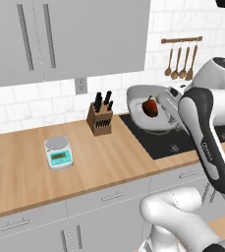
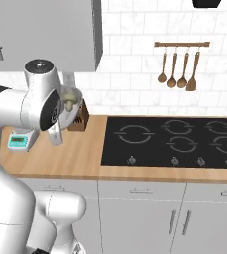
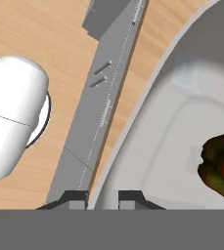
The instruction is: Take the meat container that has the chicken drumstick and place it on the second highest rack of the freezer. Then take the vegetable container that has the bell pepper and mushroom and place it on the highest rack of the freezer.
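One grey vegetable container (image 1: 143,106) is up in the air above the counter, its rim pinched tight in the gripper (image 3: 102,197). The bell pepper (image 1: 151,107) sits inside. Keep it flat so nothing rolls out.

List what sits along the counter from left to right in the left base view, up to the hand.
Kitchen scale → knife block → vegetable container held off the counter, bell pepper inside → hand on the container's rim.

Vegetable container (image 1: 138,106) held up above the counter

A pale grey tray, tilted; the dark red bell pepper (image 1: 151,107) rests inside, and the whitish mushroom (image 2: 70,104) sits by its rim.
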Available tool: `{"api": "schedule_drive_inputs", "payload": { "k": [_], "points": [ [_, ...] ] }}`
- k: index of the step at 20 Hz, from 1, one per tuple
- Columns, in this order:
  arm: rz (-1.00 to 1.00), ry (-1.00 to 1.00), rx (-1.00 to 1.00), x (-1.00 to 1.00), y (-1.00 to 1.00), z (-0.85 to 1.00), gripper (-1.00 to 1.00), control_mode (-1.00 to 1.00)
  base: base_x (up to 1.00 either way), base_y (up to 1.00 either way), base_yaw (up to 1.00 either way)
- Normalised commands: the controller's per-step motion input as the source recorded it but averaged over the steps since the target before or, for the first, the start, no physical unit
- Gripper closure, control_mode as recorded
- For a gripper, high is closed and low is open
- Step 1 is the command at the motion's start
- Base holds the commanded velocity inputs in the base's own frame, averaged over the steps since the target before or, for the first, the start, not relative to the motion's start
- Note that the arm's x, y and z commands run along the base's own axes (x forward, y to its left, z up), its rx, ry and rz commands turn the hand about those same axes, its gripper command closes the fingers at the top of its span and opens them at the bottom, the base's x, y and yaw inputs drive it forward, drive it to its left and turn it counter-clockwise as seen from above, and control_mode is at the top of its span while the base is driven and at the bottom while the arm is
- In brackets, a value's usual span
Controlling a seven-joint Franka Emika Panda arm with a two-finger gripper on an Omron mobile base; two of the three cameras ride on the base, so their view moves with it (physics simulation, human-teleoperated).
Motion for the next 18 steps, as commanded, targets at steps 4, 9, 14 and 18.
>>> {"api": "schedule_drive_inputs", "payload": {
  "k": [4, 9, 14, 18],
  "points": [
    [0.01, 0.00, 0.00, -0.39, 0.00, 0.19, 1.00, -1.00, 0.00, 0.00, 0.00],
    [0.01, 0.00, 0.00, -0.14, 0.00, 0.00, 1.00, 1.00, -0.71, 0.06, 0.16],
    [0.00, 0.00, 0.00, 0.00, 0.00, 0.00, 1.00, 1.00, -0.44, 0.37, 0.56],
    [0.00, 0.00, 0.00, 0.00, 0.00, 0.00, 1.00, 1.00, -0.02, 0.28, 0.71]
  ]
}}
